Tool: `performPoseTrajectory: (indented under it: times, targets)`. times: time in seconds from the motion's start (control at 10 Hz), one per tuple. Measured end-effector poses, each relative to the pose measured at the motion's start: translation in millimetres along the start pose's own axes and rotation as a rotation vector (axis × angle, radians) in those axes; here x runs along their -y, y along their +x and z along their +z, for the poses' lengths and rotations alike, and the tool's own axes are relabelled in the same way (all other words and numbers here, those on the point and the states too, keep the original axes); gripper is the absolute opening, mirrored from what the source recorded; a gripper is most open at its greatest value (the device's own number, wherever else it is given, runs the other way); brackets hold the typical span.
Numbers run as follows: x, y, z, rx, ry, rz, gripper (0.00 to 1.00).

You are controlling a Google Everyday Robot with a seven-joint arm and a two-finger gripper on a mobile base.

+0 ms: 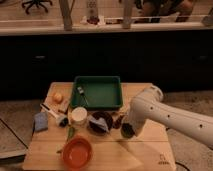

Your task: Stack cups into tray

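The dark-green tray (pixel 102 92) sits at the back middle of the pale wooden table. A small object (pixel 80 92) lies at its left inside edge. My gripper (pixel 126 130) hangs from the white arm (pixel 165 114) and points down at the table in front of the tray's right corner, next to the dark bowl with a blue patch (pixel 100 122). A small dark round shape at the gripper's tip may be a cup; I cannot tell whether it is held. A small pale round cup (pixel 78 116) stands left of the dark bowl.
A wide orange-red bowl (pixel 77 151) sits at the front left. An orange fruit (pixel 58 97), a blue sponge (pixel 41 121) and a utensil (pixel 51 111) lie at the left. A dark counter with glass runs behind the table.
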Motion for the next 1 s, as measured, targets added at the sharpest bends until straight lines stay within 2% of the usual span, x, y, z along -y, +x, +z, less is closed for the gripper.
performPoseTrajectory:
  times: [1.0]
  targets:
    - [12.6, 4.6, -19.3, -0.022, 0.005, -0.035, 0.0]
